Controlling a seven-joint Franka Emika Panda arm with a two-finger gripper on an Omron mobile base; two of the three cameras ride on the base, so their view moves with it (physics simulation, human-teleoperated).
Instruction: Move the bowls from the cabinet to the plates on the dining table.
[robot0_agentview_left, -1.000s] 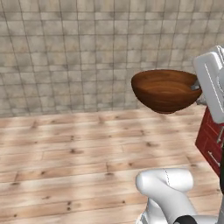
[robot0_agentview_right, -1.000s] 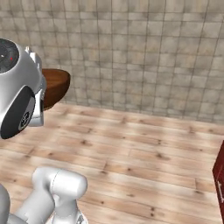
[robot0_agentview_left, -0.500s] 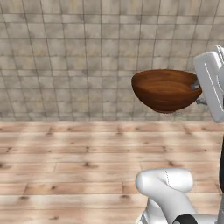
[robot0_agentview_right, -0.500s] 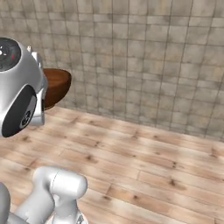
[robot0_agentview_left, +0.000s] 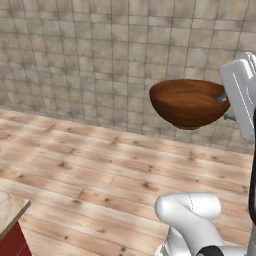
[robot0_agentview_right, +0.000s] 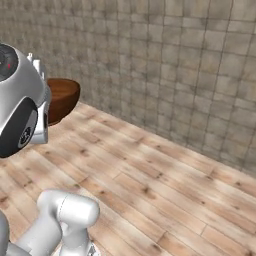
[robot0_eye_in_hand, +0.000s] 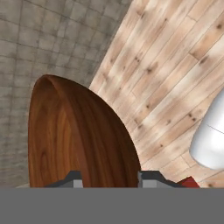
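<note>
A dark glossy brown bowl (robot0_agentview_left: 187, 102) hangs in the air, upright, in front of the tiled wall. My gripper (robot0_agentview_left: 223, 100) is shut on its right rim. From the right base camera the bowl (robot0_agentview_right: 62, 97) peeks out from behind my white arm. In the hand view the bowl (robot0_eye_in_hand: 74, 131) stands on edge, its rim pinched between the two fingertips of my gripper (robot0_eye_in_hand: 107, 179). The plates and the dining table are out of view.
A wooden plank floor (robot0_agentview_left: 100, 170) runs up to a grey-beige tiled wall (robot0_agentview_left: 90, 55). A corner of a beige slab over a red front (robot0_agentview_left: 11, 215) pokes in at the lower left. My white arm base (robot0_agentview_left: 192, 215) sits at the bottom.
The whole picture has swung, so the base has turned. The bowl stays in the same grip beside my arm. A red front has left the right edge; a slab corner has come in at lower left.
</note>
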